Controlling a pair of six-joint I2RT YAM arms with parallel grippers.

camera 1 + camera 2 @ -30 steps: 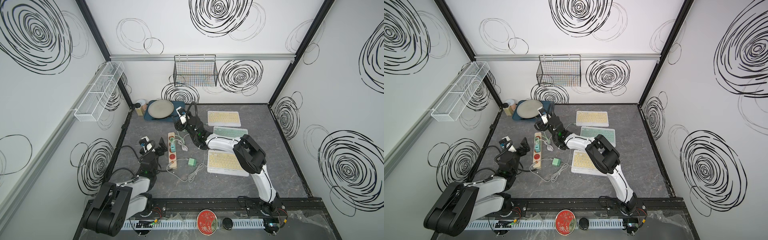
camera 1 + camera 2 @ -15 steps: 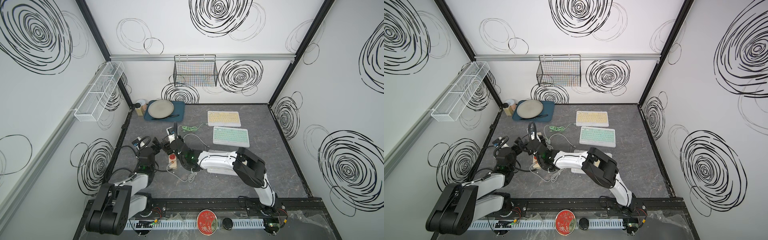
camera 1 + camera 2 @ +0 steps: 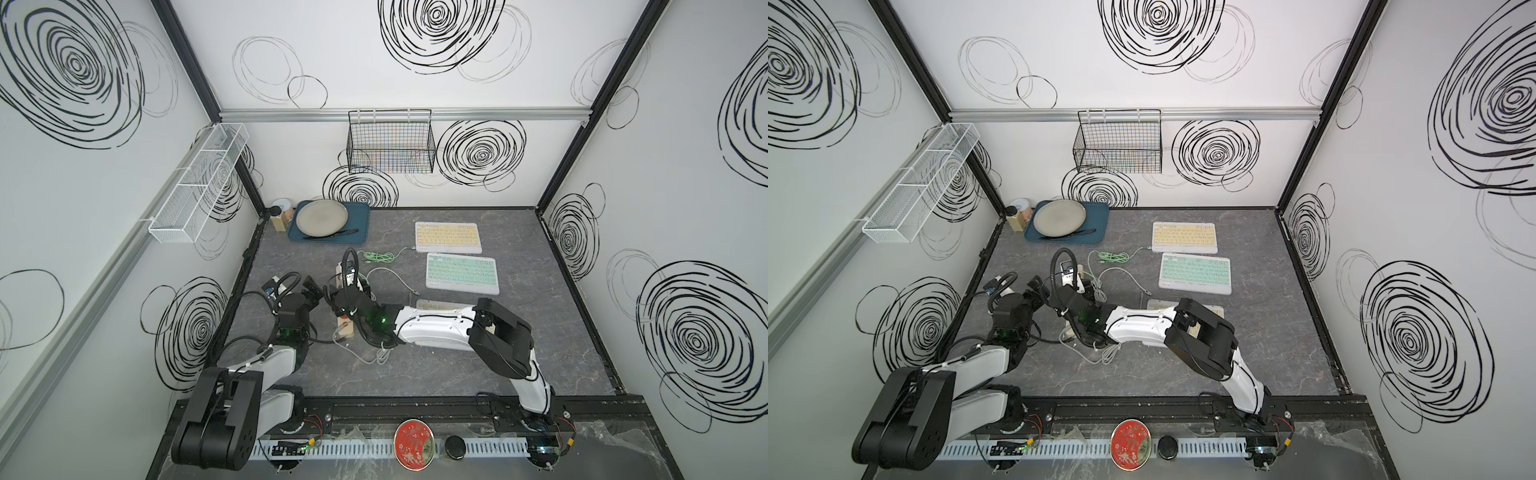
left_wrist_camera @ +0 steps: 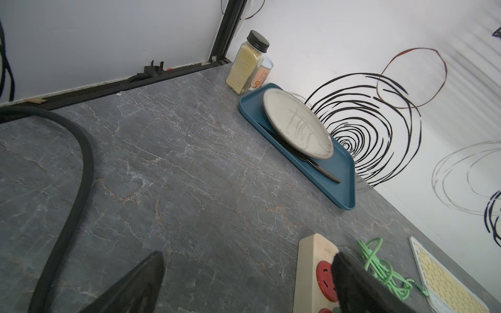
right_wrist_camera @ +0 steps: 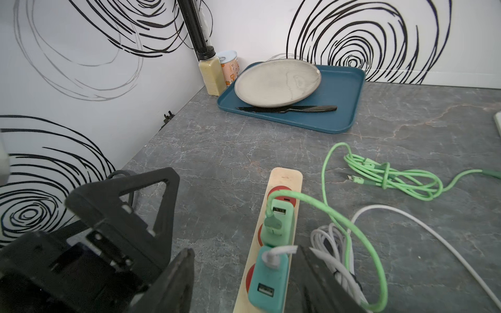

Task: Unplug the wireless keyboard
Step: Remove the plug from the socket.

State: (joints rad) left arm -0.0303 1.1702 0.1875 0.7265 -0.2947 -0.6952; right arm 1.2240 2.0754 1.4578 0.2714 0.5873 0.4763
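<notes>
Right arm [image 3: 432,332] has drawn back since a second ago, from the far end of the power strip [image 5: 285,181] to its middle. It now hides part of the near yellow keyboard [image 3: 436,306], which lies to the right of the strip.

Counter [image 3: 415,365]: grey, marbled.

Far yellow keyboard [image 3: 448,237]: right of the strip, beyond its far end. Green-keyed keyboard [image 3: 461,272]: right of the strip, between the two yellow ones.

Right hand [image 5: 244,257]: fingers apart, straddling the strip's middle with the teal charger [image 5: 267,281] between them. Bare counter shows between one finger [image 5: 181,281] and the strip, so no grip.

Left hand [image 4: 246,260]: fingers wide apart, holding nothing, just left of the strip. One finger [image 4: 360,281] is over a red socket.

Green charger [image 5: 278,225]: in the next socket along.

Green cable [image 5: 328,210]: runs from the green charger, coils right of the strip, and reaches the far yellow keyboard's edge.

White cable [image 5: 406,216]: leaves the teal charger. Cannot tell whether its other end enters a keyboard.
</notes>
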